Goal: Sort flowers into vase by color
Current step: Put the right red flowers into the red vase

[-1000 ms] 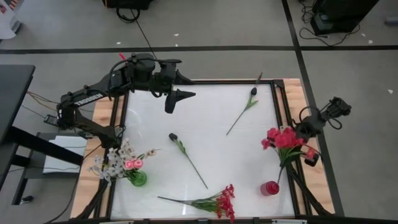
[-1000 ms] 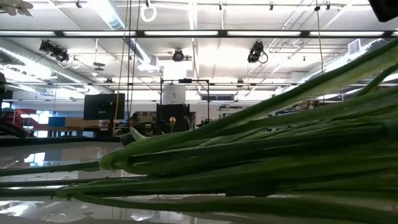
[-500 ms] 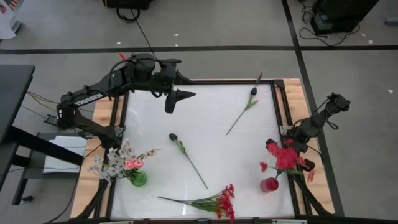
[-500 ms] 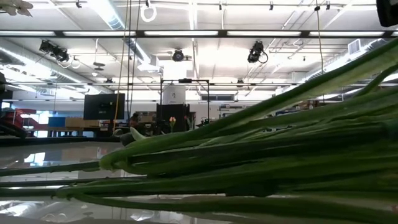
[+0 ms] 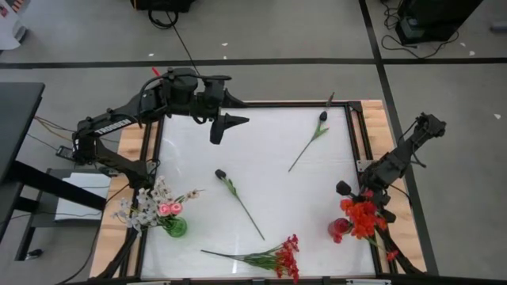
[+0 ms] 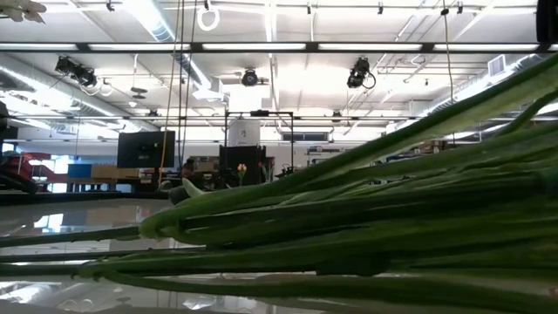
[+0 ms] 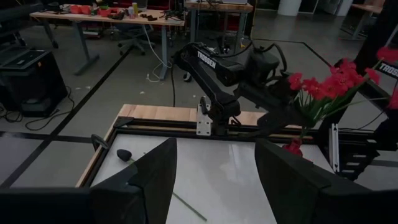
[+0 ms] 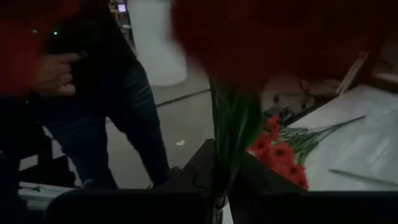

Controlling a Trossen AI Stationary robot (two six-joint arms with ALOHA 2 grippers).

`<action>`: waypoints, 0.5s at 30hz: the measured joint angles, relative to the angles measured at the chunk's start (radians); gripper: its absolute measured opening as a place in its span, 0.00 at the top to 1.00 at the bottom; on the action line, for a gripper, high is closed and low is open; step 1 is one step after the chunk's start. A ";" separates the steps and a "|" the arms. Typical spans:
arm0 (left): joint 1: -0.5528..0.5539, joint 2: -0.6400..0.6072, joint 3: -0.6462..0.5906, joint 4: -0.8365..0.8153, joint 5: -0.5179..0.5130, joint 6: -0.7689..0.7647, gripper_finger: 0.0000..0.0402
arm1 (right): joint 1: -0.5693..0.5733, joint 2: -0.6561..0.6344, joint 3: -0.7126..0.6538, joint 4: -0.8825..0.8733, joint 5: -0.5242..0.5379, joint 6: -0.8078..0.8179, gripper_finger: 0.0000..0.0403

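My right gripper (image 5: 348, 192) is at the table's right near corner, shut on a red blossom spray (image 5: 361, 217). The spray's heads hang over a red vase (image 5: 339, 230). My left gripper (image 5: 224, 127) waits open above the far left of the table. A green vase (image 5: 175, 229) at the left edge holds white and pink flowers (image 5: 150, 204). Two stems with dark buds (image 5: 238, 198) (image 5: 311, 136) lie flat on the white top. Another red spray (image 5: 273, 257) lies by the near edge, and its green stems (image 6: 349, 218) fill the low view. My right gripper pinches the spray's bundle of green stems (image 8: 227, 149) between its two fingers (image 8: 196, 168), below the blossoms. The fingers come about level from the table's right side and lie across the stems. The blossoms (image 7: 329, 81) stand beyond the fingers; the stems' lower ends are hidden.
Black rails and a wooden border (image 5: 396, 134) frame the white top. A person in dark trousers (image 8: 134, 106) stands past the table's edge in the right wrist view. Open white surface lies mid-table, between the loose stems.
My right gripper has swung toward the near edge and sunk a little, rolling as it went. The red spray went with it: its blossoms have come from beside the right rail down to over the red vase.
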 joint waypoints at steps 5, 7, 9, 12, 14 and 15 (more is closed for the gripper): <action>0.000 0.000 0.000 0.000 0.000 0.000 0.45 | 0.011 0.002 0.000 -0.035 0.004 0.051 0.81; 0.000 0.000 0.000 0.000 0.000 0.000 0.45 | 0.011 0.000 0.000 -0.031 0.002 0.079 0.75; 0.000 0.000 0.000 0.000 0.000 0.000 0.45 | 0.010 0.000 0.000 -0.019 -0.003 0.126 0.69; 0.000 0.000 0.000 0.000 0.000 0.000 0.45 | 0.010 -0.001 0.000 0.002 -0.003 0.237 0.60; 0.000 0.000 0.000 0.000 0.000 0.000 0.45 | 0.010 -0.001 0.000 0.001 -0.004 0.326 0.55; 0.000 0.000 0.000 0.000 0.000 0.000 0.45 | 0.010 -0.001 0.000 0.001 -0.005 0.371 0.54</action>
